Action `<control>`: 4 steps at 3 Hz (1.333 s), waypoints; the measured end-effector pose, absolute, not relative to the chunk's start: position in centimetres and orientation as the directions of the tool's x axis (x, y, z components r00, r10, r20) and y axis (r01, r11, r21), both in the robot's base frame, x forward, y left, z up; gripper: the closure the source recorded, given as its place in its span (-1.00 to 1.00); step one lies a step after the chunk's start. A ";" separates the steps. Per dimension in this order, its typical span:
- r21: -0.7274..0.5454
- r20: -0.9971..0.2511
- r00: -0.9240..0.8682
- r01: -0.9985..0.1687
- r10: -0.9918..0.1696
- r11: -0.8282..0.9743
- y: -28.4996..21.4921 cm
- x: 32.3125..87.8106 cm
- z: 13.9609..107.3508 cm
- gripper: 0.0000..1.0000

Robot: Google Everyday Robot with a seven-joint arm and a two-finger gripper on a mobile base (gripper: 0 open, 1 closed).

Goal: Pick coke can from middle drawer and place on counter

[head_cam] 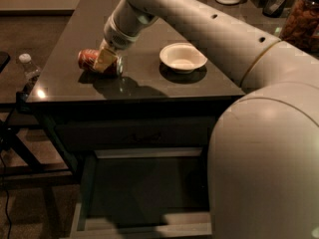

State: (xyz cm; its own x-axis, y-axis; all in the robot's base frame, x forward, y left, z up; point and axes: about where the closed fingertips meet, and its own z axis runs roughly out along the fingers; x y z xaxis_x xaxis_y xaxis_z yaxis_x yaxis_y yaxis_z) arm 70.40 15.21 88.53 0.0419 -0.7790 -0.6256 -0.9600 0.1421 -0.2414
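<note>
nearest the camera the drawer (144,193) is seen pulled open below the counter's front edge, and nothing is seen on the visible part of its dark bottom. above it lies the counter (149,91). near its front left corner the can (88,59) is held on its side, its length running roughly along the front edge. it is clamped by the gripper (106,61), whose fingers are closed across the can's right half. the can is low over the top, with its shadow just beneath; whether it is touching the surface cannot be told. further right, well apart from the can, a white bowl (183,57) is set on the counter. a clear bottle (29,67) is seen beyond the left edge, lower than the top. the arm (199,24) reaches in from the right across the far part of the counter.

the placing is judged nearly done, with only the release left. a can let go on its side could be expected to roll; a roll toward the front edge would drop it off the counter or back into the open drawer. a release before contact could make it bounce. a careless withdrawal could nudge it toward the left edge.
</note>
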 end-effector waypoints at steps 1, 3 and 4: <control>-0.213 -0.620 0.013 -0.965 -0.784 0.153 14.3 69.9 86.3 1.00; -0.213 -0.620 0.013 -0.965 -0.784 0.153 14.3 69.9 86.8 0.16; -0.213 -0.620 0.013 -0.965 -0.784 0.153 14.3 69.9 86.8 -0.30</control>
State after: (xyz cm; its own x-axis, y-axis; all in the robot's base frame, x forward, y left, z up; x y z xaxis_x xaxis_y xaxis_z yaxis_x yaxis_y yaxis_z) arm 69.91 14.30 86.77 0.0128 -0.7841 -0.6205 -0.9650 0.1529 -0.2131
